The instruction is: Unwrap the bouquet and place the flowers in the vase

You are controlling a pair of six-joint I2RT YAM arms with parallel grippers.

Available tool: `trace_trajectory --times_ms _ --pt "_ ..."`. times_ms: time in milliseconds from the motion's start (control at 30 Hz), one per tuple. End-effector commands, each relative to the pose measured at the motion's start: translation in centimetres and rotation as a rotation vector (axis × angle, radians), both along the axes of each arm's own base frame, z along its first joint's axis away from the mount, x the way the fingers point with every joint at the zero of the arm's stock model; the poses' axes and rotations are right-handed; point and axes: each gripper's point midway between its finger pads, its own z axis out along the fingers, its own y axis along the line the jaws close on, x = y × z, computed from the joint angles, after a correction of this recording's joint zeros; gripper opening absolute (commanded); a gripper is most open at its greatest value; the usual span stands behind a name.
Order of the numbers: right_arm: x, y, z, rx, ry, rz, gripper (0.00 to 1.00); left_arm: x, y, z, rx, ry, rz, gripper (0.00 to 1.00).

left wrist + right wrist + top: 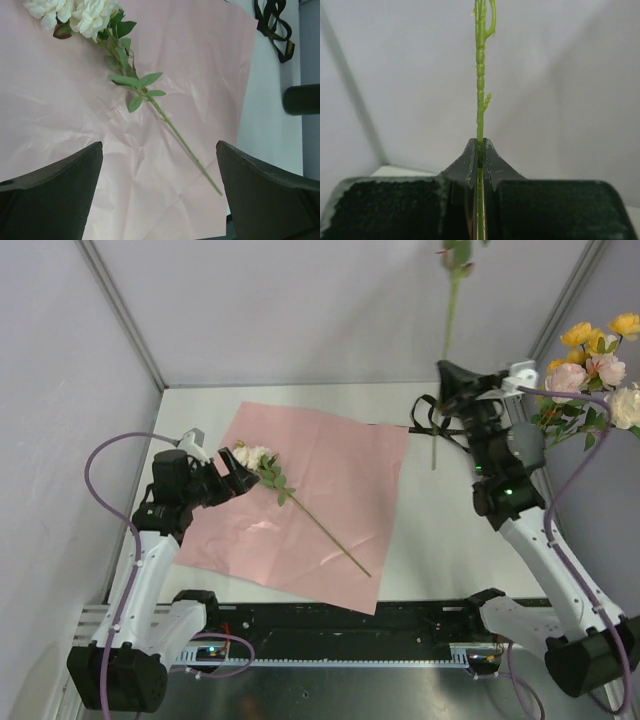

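While the right gripper (480, 145) is clamped tight on a thin green stem (480, 75), its two fingers meet with only the stem between them, and the stem runs straight up out of the fingertips. From above, this gripper hangs in the air past the far right corner of the pink paper (340, 470). The stem rises upright from it to a bloom cut off at the top of the view, and its lower end hangs down beyond the paper's right edge. Just beside that same corner, a black ribbon (428, 420) lies looped on the white table (440, 530). Farther right of the paper, behind the right arm (510, 490), a bunch of yellow, pink and white flowers (595, 365) stands up; the arm hides what they stand in.

The left gripper (159, 147) has its jaws spread wide and holds nothing. It hovers over the left part of the paper, tilted down toward it. A white flower (75, 12) lies flat on the sheet just ahead of the fingertips, not touching them. Its bloom is near the paper's left edge, and its leafy stalk runs diagonally across the sheet toward the near right corner, passing through the open gap between the fingers in the wrist view.
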Motion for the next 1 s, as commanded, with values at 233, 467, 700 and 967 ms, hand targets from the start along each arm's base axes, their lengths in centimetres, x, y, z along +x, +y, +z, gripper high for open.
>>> trace_trajectory --times_ms 233,467,700,967 --pt "-3.2 -15.5 5.9 -0.122 -0.397 -0.402 0.00 -1.7 0.1 -0.4 0.056 -0.034 -0.057 1.00" --pt "-3.0 -19.8 4.9 -0.158 -0.492 -0.454 0.00 -1.8 0.2 -0.4 0.061 -0.040 -0.048 1.00" --pt "-2.8 -20.5 3.0 -0.237 -0.547 -0.450 0.00 -1.8 0.2 -0.5 0.060 -0.034 -0.049 1.00" --pt "-2.2 -21.3 1.0 -0.265 -0.554 -0.476 0.00 -1.8 0.1 -0.6 0.056 -0.030 -0.055 1.00"
